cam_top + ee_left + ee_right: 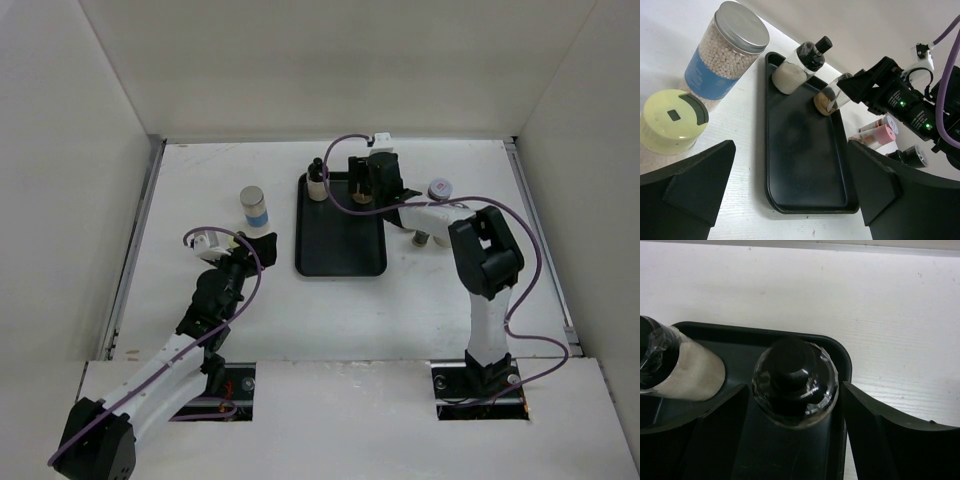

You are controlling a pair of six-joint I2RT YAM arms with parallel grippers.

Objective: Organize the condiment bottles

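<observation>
A flat black tray (340, 250) lies mid-table. Two condiment bottles stand at its far end: a black-capped one with white powder (317, 181) (799, 68) and one with brown powder (831, 98). My right gripper (372, 188) (795, 390) hangs over the brown one (795, 382), jaws open, a thin gap on each side. My left gripper (248, 255) (790, 200) is open and empty, left of the tray. Beside it stand a yellow-lidded jar (670, 122) (263, 241) and a blue-labelled, silver-lidded jar (254, 207) (725, 55).
A pink-capped bottle (438, 190) (881, 133) and a dark-capped one (910, 157) stand right of the tray by the right arm. White walls close in the table at the back and both sides. The tray's near half (805, 170) holds nothing.
</observation>
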